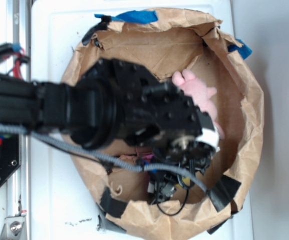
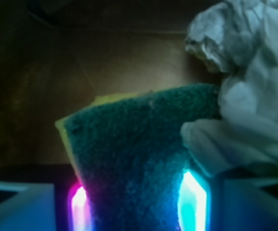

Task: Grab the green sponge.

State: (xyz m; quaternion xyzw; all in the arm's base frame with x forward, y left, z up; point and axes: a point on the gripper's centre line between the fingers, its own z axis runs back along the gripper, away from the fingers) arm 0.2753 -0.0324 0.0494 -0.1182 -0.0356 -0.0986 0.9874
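the gripper (image 2: 138,204) clamps the green sponge (image 2: 139,149) between its fingers, just beside crumpled white paper (image 2: 247,91).

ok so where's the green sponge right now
In the wrist view the green sponge sits between the gripper's two glowing fingers, its right edge touching the crumpled white paper wad; the arm hides most of it in the exterior view.

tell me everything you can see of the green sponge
The green sponge shows clearly only in the wrist view. Its dark green scouring face, coarse and fibrous, is turned to the camera, with a thin strip of yellow foam along its top and left edges. It sits tilted, its top edge rising to the right, between the two glowing jaws, which look closed against its sides. A crumpled white paper wad presses against its right side. Behind it is brown paper. In the exterior view the arm hides all but a yellow bit of it.
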